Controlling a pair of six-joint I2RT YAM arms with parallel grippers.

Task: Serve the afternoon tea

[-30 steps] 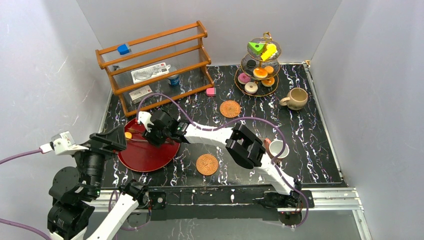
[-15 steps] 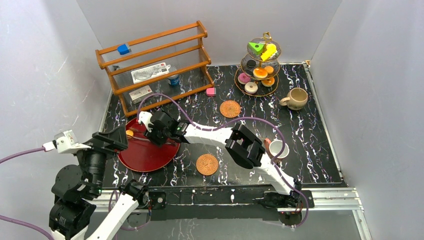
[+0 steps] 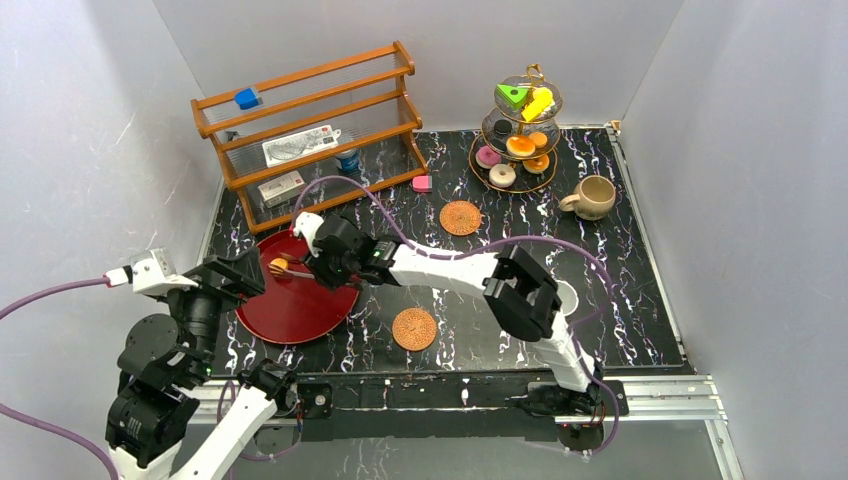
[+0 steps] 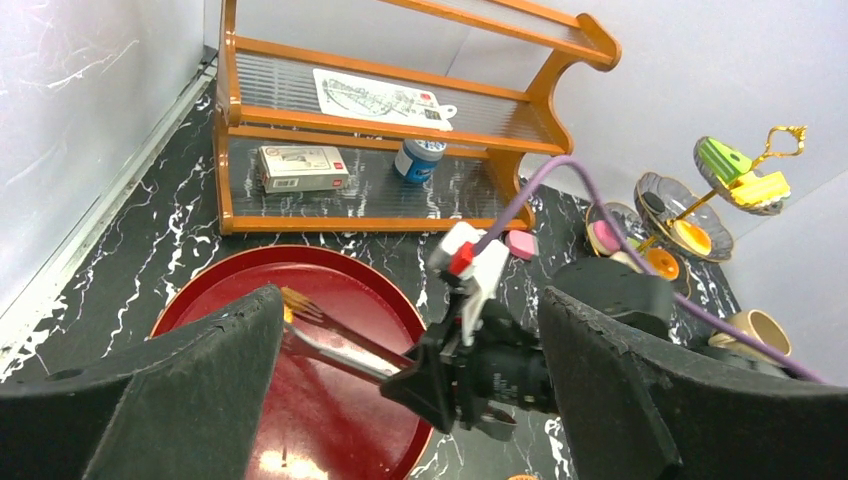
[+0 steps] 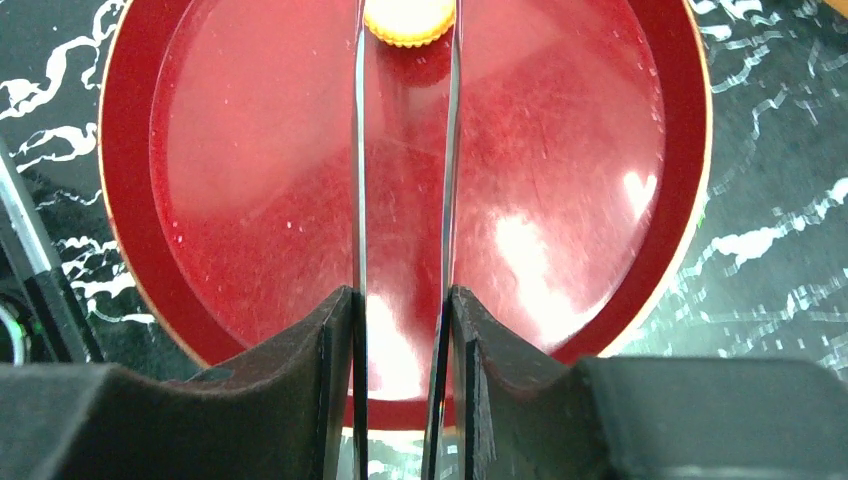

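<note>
My right gripper [image 5: 402, 310] [image 3: 322, 262] is shut on a pair of metal tongs [image 5: 358, 150]. The tong tips pinch an orange cookie [image 5: 408, 20] [image 3: 276, 266] over the red tray [image 5: 560, 150] [image 3: 300, 312]. My left gripper [image 4: 400, 390] hangs open at the tray's left side, with nothing between its fingers. The tiered stand [image 3: 520, 140] at the back holds several pastries. A beige mug [image 3: 592, 197] stands to its right. Two woven coasters [image 3: 460, 217] [image 3: 414, 328] lie on the table. The pinkish cup [image 3: 568, 297] is mostly hidden behind my right arm.
A wooden shelf [image 3: 310, 130] at the back left carries white boxes, a blue can and a blue cube [image 3: 247, 98]. A pink block [image 3: 421, 183] lies beside it. My right arm stretches across the middle of the black marble table.
The tongs have narrowed onto the cookie and carried it slightly right. My right arm's elbow swung right, covering the cup. The left arm shifted a little right.
</note>
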